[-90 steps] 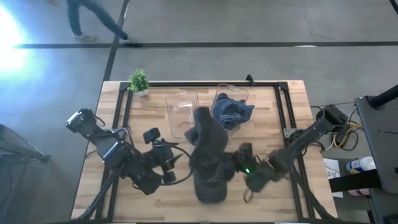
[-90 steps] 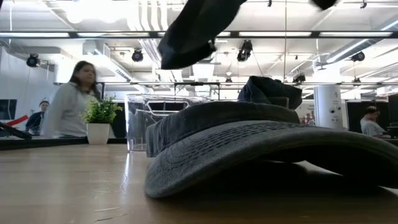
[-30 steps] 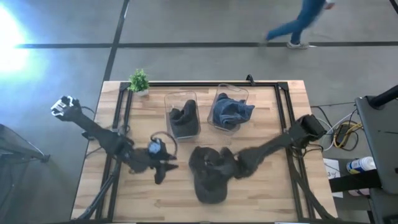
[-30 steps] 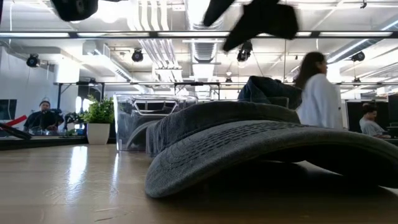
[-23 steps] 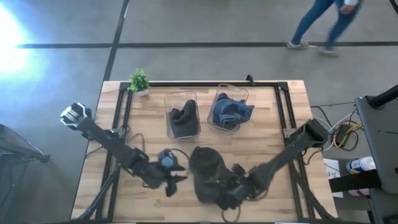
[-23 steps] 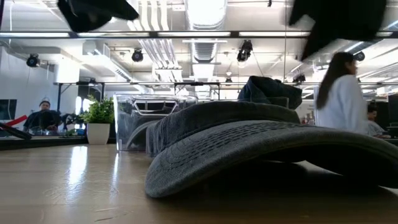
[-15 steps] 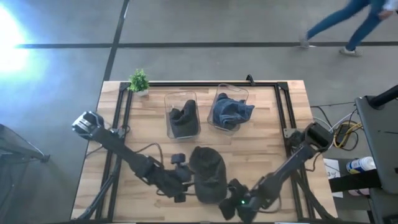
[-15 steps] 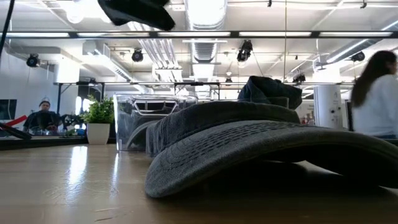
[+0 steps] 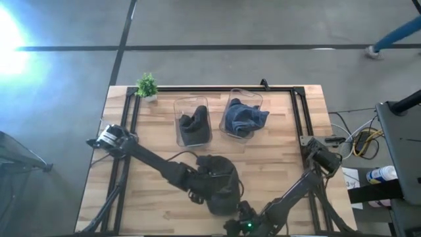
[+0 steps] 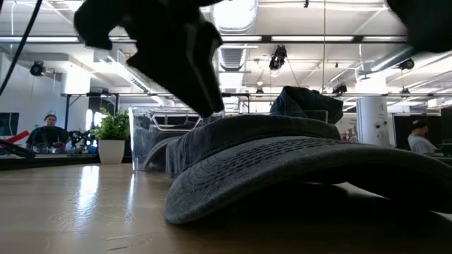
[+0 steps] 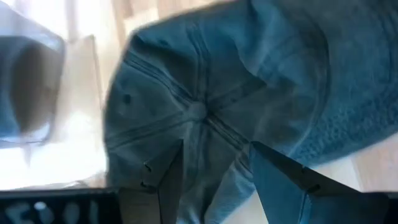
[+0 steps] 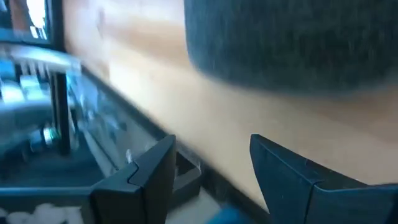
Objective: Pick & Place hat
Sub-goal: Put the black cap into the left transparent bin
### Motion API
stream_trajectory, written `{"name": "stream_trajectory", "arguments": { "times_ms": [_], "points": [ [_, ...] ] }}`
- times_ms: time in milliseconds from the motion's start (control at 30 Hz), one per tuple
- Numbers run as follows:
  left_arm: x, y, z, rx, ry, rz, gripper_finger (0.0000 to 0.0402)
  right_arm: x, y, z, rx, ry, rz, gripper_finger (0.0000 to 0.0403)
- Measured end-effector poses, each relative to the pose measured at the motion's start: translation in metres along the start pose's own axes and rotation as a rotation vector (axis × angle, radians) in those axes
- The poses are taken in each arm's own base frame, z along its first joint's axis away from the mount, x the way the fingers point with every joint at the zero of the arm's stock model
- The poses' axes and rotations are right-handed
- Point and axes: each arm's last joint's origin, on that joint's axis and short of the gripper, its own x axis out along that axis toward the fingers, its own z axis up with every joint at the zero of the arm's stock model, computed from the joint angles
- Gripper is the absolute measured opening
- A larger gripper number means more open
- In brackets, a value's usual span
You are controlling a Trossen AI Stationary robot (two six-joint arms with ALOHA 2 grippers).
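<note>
Moving in from beside the hat, the left gripper is now hovering over its crown, jaws released; the right gripper, jaws released, is sitting at the tabletop edge nearest the hat's brim.

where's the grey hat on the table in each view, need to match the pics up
High view: the grey hat lies near the table's front middle, left gripper over its crown.
Low view: it fills the foreground.
Left wrist view: crown and top button just beyond the open jaws.
Right wrist view: its blurred brim edge.
Shared landmark: the clear bin holding a dark hat.
</note>
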Motion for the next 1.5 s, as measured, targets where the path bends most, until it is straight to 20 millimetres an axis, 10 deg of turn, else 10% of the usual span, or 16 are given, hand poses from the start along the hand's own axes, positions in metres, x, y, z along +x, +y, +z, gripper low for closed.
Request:
{"name": "stream_trajectory", "arguments": {
  "times_ms": [367,700,1000,1200,1500],
  "points": [
    [0.028,-0.021,-0.024,-0.101,0.054,-0.181,0.0176,0.004,-0.011,0.014,0.155,-0.298,0.060,0.0201],
    [0.015,-0.028,-0.001,-0.216,-0.172,-0.227,0.0176,0.002,-0.003,0.038,0.119,-0.387,0.056,0.0199],
    [0.000,-0.022,-0.003,-0.231,-0.145,-0.186,0.0176,-0.015,-0.005,0.044,0.064,-0.382,0.000,0.0115],
    [-0.041,-0.010,-0.001,-0.331,-0.163,-0.091,0.0176,-0.029,0.001,0.049,-0.017,-0.388,-0.034,0.0019],
    [-0.149,0.017,-0.004,-0.598,-0.421,0.034,0.0176,-0.080,0.044,0.069,-0.221,-0.383,0.054,0.0015]
  ]
}}
